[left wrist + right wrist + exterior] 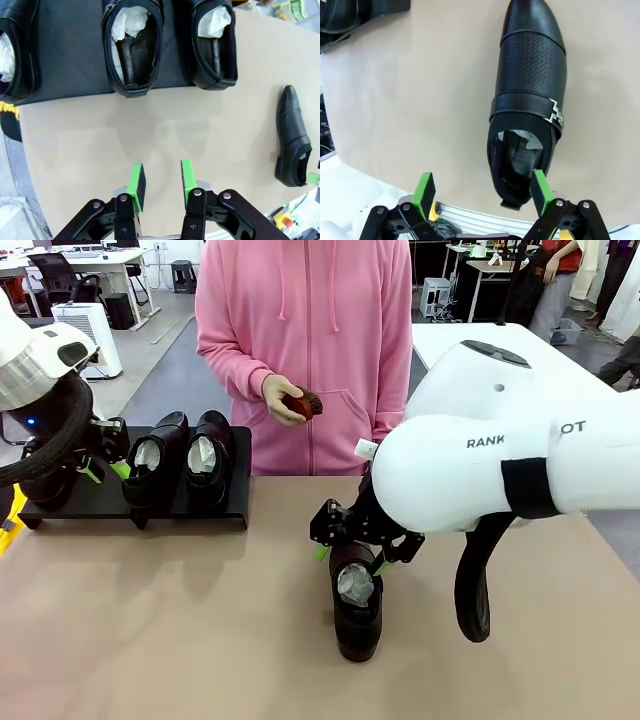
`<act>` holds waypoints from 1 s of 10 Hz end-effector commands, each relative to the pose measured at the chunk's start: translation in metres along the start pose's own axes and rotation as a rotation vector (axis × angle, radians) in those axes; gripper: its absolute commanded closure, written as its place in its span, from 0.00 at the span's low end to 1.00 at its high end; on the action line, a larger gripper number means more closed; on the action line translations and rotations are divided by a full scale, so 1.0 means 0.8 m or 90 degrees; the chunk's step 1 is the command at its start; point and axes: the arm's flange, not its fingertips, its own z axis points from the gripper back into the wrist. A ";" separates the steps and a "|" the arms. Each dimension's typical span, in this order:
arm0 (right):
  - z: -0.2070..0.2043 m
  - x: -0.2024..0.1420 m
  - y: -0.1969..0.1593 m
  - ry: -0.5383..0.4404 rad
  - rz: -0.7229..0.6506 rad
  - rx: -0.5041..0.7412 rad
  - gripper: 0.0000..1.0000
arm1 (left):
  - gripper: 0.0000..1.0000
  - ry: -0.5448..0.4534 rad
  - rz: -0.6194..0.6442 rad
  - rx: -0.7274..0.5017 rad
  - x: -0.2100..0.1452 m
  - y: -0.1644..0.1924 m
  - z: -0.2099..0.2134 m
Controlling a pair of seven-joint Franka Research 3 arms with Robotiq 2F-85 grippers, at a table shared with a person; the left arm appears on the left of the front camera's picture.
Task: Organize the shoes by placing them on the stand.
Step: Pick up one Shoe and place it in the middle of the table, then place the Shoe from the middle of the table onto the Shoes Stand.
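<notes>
Three glossy black shoes stand on the low black stand (70, 55): one at the left edge (15, 50), one in the middle (132, 45) and one on the right (212, 40). All three show on the stand (90, 502) from the front. A fourth shoe (357, 615) lies on the table, toe away from the robot. My right gripper (350, 558) is open astride its heel; the shoe (530, 90) lies close to the right finger (540, 187). My left gripper (161, 182) is open and empty over bare table in front of the stand.
A person in a pink hoodie stands at the far side holding a small brown brush (300, 403). The fourth shoe (292, 137) lies well to the right of the stand. The right arm's white body (500, 460) hangs over the table's right half.
</notes>
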 end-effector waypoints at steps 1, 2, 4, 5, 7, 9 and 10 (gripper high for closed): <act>-0.012 0.000 0.005 -0.012 -0.006 -0.009 0.00 | 0.59 -0.001 0.001 -0.005 0.000 0.002 0.001; -0.012 0.000 0.005 -0.012 -0.006 -0.009 0.00 | 0.59 -0.001 0.001 -0.005 0.000 0.002 0.001; -0.012 0.000 0.005 -0.012 -0.006 -0.009 0.00 | 0.59 -0.001 0.001 -0.005 0.000 0.002 0.001; -0.012 0.000 0.005 -0.012 -0.006 -0.009 0.00 | 0.59 -0.001 0.001 -0.005 0.000 0.002 0.001; -0.012 0.000 0.005 -0.012 -0.006 -0.009 0.00 | 0.59 -0.001 0.001 -0.005 0.000 0.002 0.001; 0.016 -0.012 -0.010 -0.040 -0.008 -0.031 0.00 | 0.59 0.000 0.000 0.000 0.000 0.000 0.000; 0.054 -0.008 -0.035 -0.076 -0.049 -0.049 0.00 | 0.59 0.002 -0.044 -0.015 -0.010 -0.047 -0.025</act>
